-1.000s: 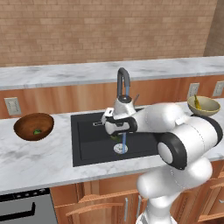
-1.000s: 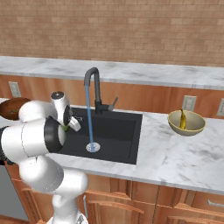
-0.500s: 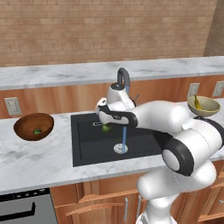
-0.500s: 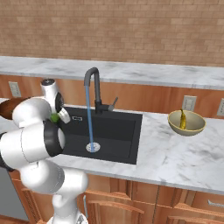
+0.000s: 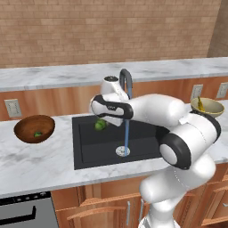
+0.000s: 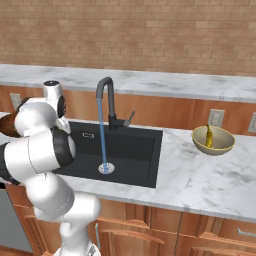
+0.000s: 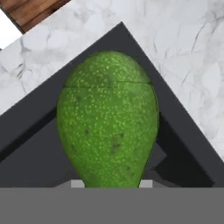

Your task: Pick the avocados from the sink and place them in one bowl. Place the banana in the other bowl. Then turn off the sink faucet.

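Avocado in transit over the sink, one fruit already bowled

Dark wooden bowl sits near the left end of the tabletop, one avocado lying inside it. That looks like the first of the pair delivered, so this bowl is the likely drop point.

Black sink set mid-tabletop. Above its rear left part hangs the tool, closed narrowly on the second avocado; hand view has the fruit directly ahead, clear of the basin floor. Held high, presumably to clear the sink's left rim on the way across.

Faucet at the sink's back edge, water stream running to the drain. Shut-off not yet done.

Pale bowl on the right stretch of tabletop, banana propped inside. That part looks finished.
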